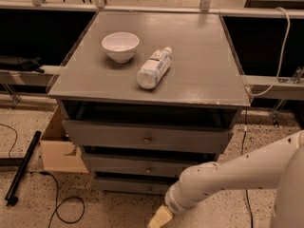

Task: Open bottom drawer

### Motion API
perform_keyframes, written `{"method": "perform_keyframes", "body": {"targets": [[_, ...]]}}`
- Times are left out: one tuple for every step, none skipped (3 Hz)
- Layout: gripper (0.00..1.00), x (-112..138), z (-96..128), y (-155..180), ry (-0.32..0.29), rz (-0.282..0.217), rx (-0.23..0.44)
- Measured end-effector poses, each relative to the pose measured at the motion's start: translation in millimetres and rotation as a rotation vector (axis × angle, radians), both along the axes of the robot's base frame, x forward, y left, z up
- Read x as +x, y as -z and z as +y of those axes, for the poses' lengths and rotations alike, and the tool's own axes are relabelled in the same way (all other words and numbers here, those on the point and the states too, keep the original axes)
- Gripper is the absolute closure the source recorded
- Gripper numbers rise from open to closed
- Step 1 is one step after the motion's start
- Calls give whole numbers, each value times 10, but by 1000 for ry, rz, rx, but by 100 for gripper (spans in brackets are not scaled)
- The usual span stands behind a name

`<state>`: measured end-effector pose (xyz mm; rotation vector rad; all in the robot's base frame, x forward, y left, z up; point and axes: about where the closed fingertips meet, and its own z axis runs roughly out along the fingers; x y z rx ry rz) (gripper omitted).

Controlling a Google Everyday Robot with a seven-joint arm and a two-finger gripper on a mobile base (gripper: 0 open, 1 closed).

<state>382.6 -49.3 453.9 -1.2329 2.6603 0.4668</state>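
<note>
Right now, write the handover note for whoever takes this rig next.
Gripper: low at the picture's bottom edge, in front of the cabinet, just below the bottom drawer; not on its knob.
Bottom drawer: lowest grey front, looks shut.
Done: nothing on the drawer yet.
Left: bring the gripper to the knob, grip it, pull the drawer out.

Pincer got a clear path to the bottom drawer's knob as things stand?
Likely yes. The pincer sits at the picture's bottom edge, just below the bottom drawer, whose knob shows uncovered. Nothing stands between them; the cardboard box is off to the left.
</note>
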Motion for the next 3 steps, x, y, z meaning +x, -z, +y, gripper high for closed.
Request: {"method": "perform_keyframes", "body": {"targets": [[0,209,122,420,45,53,67],[0,192,120,438,49,60,72],[0,112,41,924,102,141,63]]}}
